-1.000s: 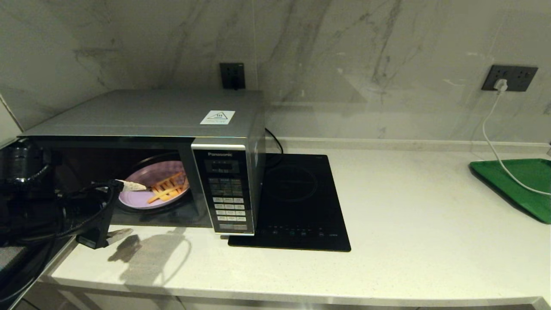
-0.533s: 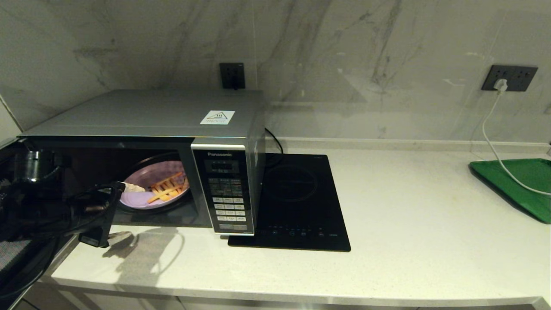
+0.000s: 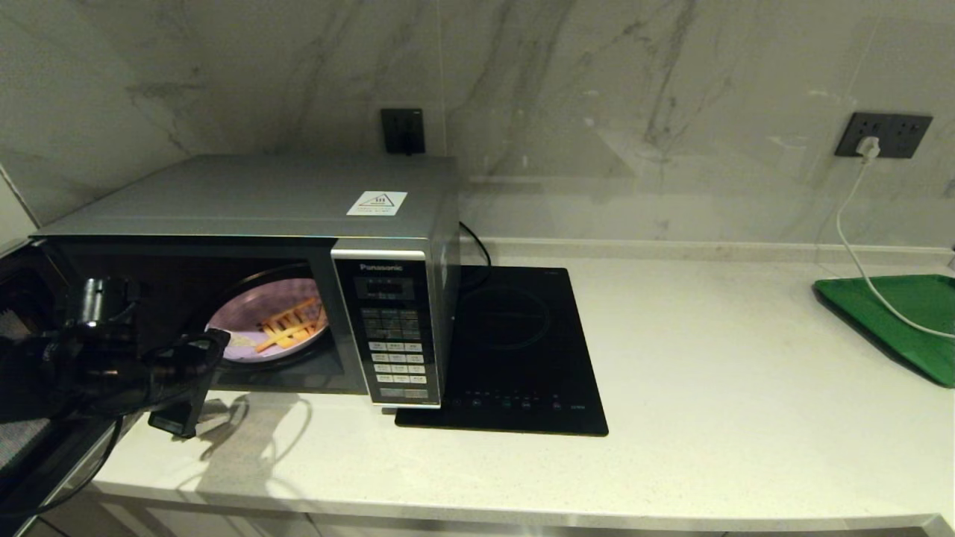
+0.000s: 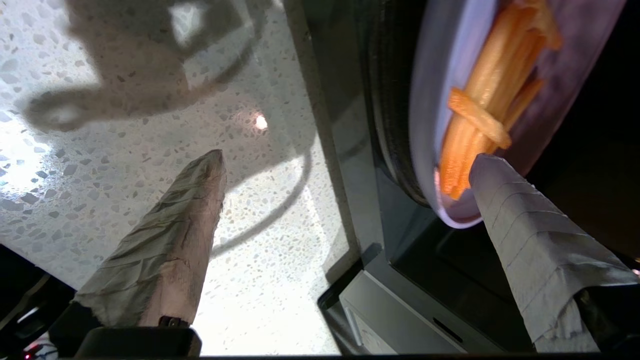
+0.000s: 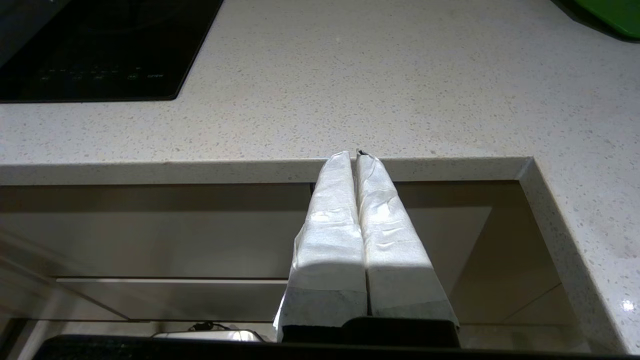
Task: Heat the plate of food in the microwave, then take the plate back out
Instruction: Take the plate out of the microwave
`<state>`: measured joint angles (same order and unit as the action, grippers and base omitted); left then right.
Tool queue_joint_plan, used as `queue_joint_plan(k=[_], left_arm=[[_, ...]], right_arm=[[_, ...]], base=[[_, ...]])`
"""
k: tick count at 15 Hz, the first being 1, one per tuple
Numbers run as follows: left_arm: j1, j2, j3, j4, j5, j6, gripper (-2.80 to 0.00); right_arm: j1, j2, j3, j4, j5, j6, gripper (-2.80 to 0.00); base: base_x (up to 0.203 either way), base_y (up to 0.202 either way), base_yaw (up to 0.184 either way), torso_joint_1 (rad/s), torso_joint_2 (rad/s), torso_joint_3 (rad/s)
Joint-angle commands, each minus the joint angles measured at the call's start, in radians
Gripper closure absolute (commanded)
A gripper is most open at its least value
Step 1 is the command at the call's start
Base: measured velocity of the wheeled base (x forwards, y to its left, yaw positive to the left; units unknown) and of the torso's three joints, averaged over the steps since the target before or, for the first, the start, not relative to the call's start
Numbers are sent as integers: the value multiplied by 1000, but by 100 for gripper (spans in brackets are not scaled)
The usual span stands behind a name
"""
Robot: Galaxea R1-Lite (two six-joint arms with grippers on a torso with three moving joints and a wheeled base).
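Note:
The microwave (image 3: 254, 201) stands at the counter's left with its door swung open. Inside, the plate of food (image 3: 254, 317) lies on the turntable, a pale lilac plate with orange fries (image 3: 287, 328). My left gripper (image 3: 224, 377) is open at the cavity's front left. In the left wrist view one finger (image 4: 165, 240) is over the counter, and the other finger (image 4: 525, 235) is at the rim of the plate (image 4: 425, 100); contact is unclear. The microwave's lower front frame (image 4: 400, 310) lies between them. My right gripper (image 5: 355, 155) is shut below the counter's front edge.
A black induction hob (image 3: 515, 350) lies right of the microwave. A green tray (image 3: 895, 321) sits at the far right with a white cable (image 3: 850, 246) running to a wall socket. The open door (image 3: 22, 440) fills the far left. Pale counter (image 3: 709, 388) stretches between.
My left gripper has moved down a little, and its arm has shifted. The plate stays on the turntable.

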<state>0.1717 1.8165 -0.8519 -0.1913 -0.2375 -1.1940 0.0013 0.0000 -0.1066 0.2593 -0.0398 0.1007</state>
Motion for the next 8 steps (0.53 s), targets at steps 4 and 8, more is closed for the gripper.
queue_joint_plan(k=[4, 8], left_arm=[[-3, 27, -10, -2, -2, -6, -280], [-3, 38, -9, -2, -2, 6, 0]], right_arm=[[0, 2, 1, 1, 0, 1, 0], [0, 2, -1, 1, 0, 1, 0]], base=[[0, 0, 0, 0, 0, 0], [0, 0, 0, 0, 0, 0]])
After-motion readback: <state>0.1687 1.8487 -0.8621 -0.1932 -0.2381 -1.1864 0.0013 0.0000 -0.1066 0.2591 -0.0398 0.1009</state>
